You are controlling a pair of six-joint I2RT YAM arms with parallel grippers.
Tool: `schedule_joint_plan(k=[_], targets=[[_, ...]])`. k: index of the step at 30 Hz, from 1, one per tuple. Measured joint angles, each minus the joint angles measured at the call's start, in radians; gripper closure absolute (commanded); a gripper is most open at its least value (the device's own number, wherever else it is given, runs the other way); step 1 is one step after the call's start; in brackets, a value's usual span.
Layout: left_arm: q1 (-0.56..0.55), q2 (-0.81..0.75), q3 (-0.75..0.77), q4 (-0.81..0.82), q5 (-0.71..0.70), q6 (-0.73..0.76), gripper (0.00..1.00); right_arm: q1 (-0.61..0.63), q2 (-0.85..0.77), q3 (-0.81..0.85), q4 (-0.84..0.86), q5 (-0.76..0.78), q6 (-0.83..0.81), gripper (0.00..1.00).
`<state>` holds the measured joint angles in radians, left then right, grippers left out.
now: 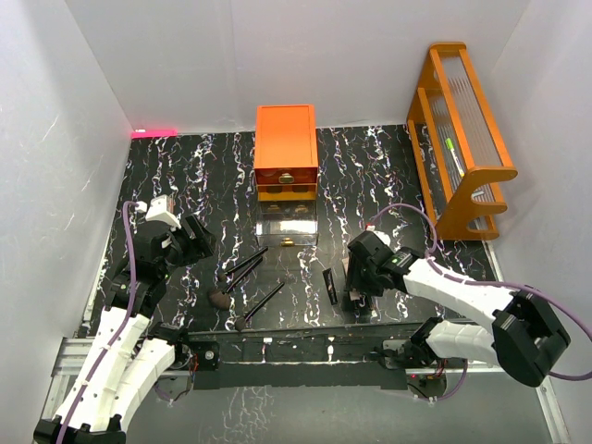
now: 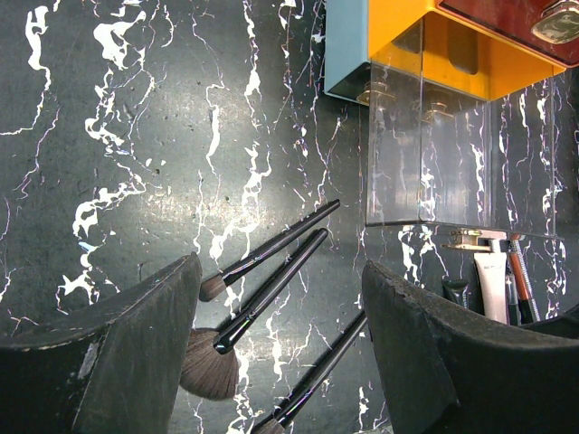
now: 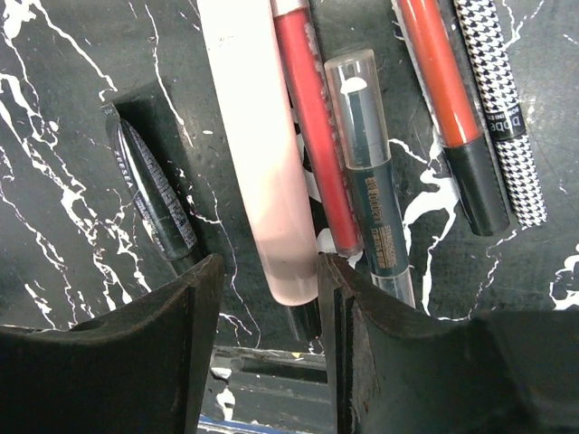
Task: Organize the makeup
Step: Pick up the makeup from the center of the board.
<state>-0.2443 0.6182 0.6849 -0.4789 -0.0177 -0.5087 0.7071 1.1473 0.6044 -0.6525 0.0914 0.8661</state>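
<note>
Bare surface (image 1: 185, 171) lay open left of the drawer chest (image 1: 286, 148). Brushes (image 1: 248, 261) crossed the middle; the rack (image 1: 483, 172) blocked the far right corner. Tubes (image 3: 258, 154) lay closely packed.

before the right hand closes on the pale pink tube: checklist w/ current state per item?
1. Right hand open: ok.
2. Pale pink tube has its end between that hand's fingers: ok.
3. Neighbours clear of the grasp: not ok. The red tube lies against the pink one, right by one finger.
4. Fingers low enough to grip: cannot tell.
5. Left hand open and empty over the brushes, well away from the other hand: ok.
6. Clear drawer pulled out of the orange chest: ok.
</note>
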Motion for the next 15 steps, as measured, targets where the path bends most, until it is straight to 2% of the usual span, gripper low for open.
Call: schedule_joint_plan(k=[9, 15], targets=[[0.000, 0.000, 0.000, 0.000, 0.000, 0.000, 0.30, 0.005, 0.032, -0.020, 0.035, 0.001, -0.003, 0.54], [0.000, 0.000, 0.000, 0.000, 0.000, 0.000, 0.30, 0.012, 0.069, -0.020, 0.058, 0.005, -0.008, 0.60]])
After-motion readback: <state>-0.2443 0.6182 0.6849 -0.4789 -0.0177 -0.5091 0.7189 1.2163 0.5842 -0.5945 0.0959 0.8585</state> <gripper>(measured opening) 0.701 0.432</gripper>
